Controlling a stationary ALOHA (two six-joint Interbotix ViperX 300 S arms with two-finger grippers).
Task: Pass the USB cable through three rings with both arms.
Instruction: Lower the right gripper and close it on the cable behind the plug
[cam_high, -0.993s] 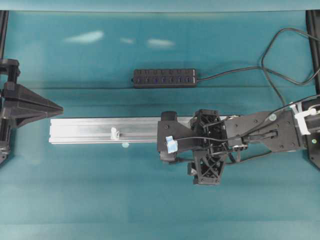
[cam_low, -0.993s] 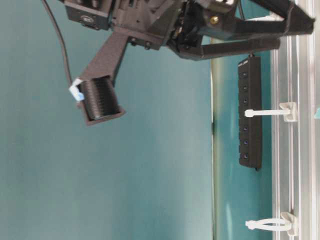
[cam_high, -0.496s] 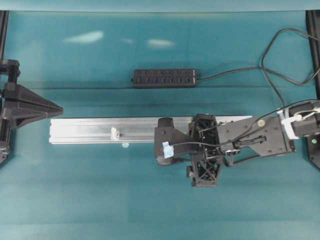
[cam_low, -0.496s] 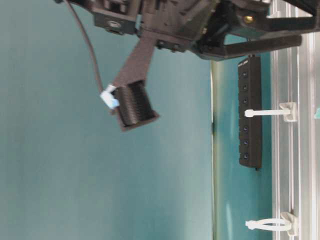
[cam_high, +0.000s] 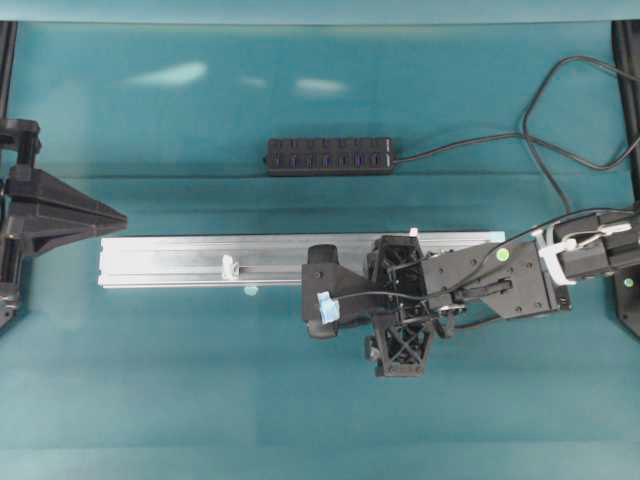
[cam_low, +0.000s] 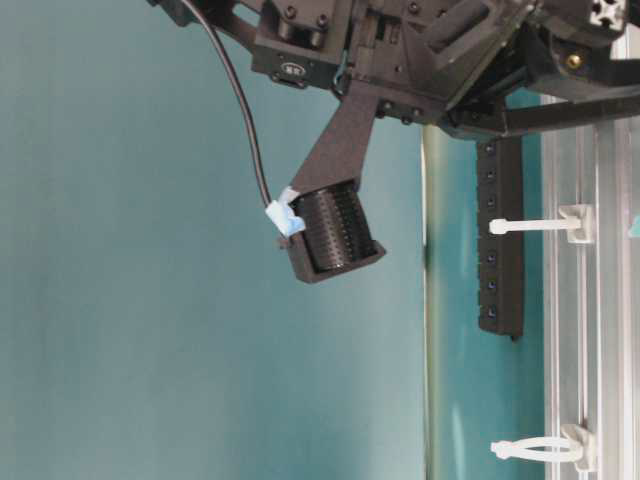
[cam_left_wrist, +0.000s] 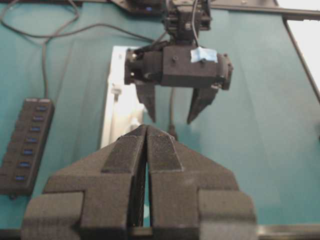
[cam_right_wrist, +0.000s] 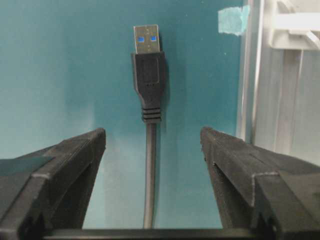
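While no writing reads anywhere, the right wrist view shows the USB cable (cam_right_wrist: 148, 75) lying between the right gripper (cam_right_wrist: 152, 150)'s parted, empty jaws; the left gripper (cam_left_wrist: 146, 150) is closed, empty.

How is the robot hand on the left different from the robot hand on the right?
The black lattice-framed left hand is shut with its fingers pressed together; the black lattice-framed right hand is open. The left hand has nothing between its fingers, while the black USB cable with its rectangular plug lies on the table between the right hand's fingers, untouched. The left hand sits at the table's edge; the right hand is beside the long silver aluminium rail. Both are black with ridged pads.
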